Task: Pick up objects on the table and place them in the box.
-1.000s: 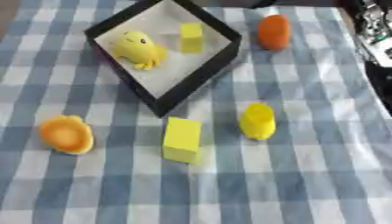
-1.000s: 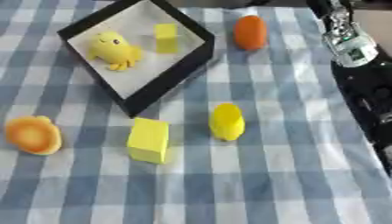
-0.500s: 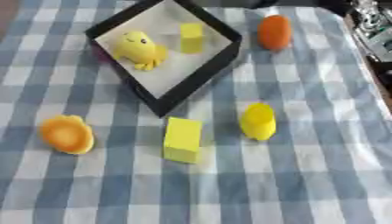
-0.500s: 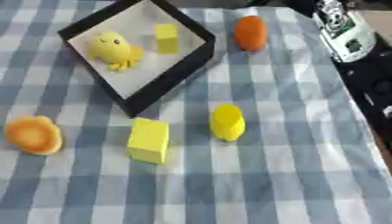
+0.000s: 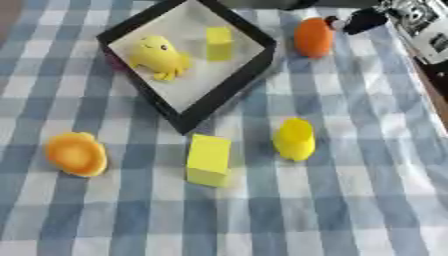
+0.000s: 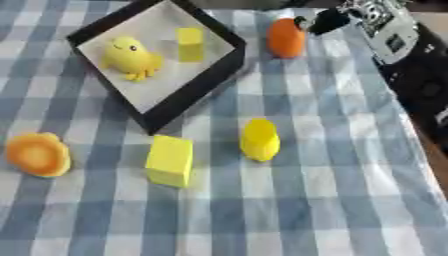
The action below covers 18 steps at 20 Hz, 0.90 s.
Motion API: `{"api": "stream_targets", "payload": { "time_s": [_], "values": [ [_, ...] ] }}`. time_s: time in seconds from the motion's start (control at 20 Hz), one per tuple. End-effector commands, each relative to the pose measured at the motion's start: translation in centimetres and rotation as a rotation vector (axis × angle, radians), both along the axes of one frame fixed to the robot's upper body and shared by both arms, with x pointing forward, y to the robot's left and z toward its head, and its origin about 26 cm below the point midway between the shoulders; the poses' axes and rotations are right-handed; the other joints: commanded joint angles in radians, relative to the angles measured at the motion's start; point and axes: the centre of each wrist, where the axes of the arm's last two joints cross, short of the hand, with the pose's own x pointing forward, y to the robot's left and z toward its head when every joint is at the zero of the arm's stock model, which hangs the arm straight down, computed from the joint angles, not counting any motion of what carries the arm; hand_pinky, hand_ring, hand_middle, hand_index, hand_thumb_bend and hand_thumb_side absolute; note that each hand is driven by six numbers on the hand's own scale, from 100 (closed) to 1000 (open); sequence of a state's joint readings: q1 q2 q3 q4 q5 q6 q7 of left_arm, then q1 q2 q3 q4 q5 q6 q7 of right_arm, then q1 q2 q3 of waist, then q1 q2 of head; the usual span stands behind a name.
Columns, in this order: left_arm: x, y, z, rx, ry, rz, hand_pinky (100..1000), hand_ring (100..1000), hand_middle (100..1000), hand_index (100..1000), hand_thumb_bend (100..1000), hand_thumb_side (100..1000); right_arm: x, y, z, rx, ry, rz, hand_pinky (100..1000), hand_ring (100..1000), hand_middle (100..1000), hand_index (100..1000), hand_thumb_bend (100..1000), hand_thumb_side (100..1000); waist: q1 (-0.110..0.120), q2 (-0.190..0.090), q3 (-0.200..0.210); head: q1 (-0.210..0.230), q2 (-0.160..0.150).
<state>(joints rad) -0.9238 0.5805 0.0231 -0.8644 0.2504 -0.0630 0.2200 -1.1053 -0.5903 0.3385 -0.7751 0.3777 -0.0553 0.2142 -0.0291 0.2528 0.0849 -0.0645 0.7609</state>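
Observation:
A black box (image 5: 223, 97) with a pale floor stands at the upper left, turned like a diamond. Inside it lie a yellow toy (image 5: 156, 56) and a small yellow block (image 5: 219, 42). Right of the box an orange oval object (image 5: 312, 37) rests on the checked cloth. My right hand (image 5: 359, 21) comes in from the upper right, its dark fingers stretched out and open right beside the orange object. On the cloth below sit a yellow cylinder (image 5: 295, 139), a larger yellow block (image 5: 209, 160) and an orange round piece (image 5: 76, 154) at the left. My left hand does not show.
The blue and white checked cloth (image 5: 350, 210) covers the table down to the lower edge. My right arm's dark bulk (image 6: 420, 80) fills the upper right, along the table's right edge (image 5: 433, 95).
My right hand has moved left from the right edge to the orange oval object. The things on the cloth have not moved.

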Motion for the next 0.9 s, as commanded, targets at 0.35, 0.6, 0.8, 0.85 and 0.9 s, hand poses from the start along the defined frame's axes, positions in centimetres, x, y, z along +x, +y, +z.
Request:
{"api": "stream_targets", "payload": {
  "time_s": [0.35,0.6,0.8,0.85,0.9],
  "values": [
    [-0.5,1.5,2.2,0.038,-0.042,0.034,774,793,875,929,878,610,-0.2,-1.7,4.2,-0.129,-0.012,0.052,914,866,850,910,417,100,0.007,-0.032,-0.009,0.006,-0.017],
    [-0.6,1.6,2.4,0.04,-0.045,0.037,774,793,873,927,880,605,-0.4,-2.0,5.4,-0.209,0.005,0.089,922,876,855,920,449,100,0.002,-0.028,-0.016,0.007,-0.022],
    [-0.6,1.2,2.8,0.045,-0.061,0.02,773,794,872,925,874,607,-0.4,-1.8,6.0,-0.253,0.048,0.106,924,881,859,924,453,100,0.002,-0.019,-0.01,-0.005,-0.036],
    [-0.7,1.1,3.0,0.044,-0.069,0.014,772,793,870,923,872,606,-0.6,-1.7,6.5,-0.261,0.071,0.113,924,881,859,924,455,100,0.002,-0.016,-0.008,-0.009,-0.041],
    [-0.8,0.9,3.2,0.04,-0.08,0.007,771,792,868,919,868,603,-0.7,-1.6,6.9,-0.266,0.09,0.118,924,881,859,924,457,100,0.003,-0.013,-0.005,-0.012,-0.046]
  ]
}}
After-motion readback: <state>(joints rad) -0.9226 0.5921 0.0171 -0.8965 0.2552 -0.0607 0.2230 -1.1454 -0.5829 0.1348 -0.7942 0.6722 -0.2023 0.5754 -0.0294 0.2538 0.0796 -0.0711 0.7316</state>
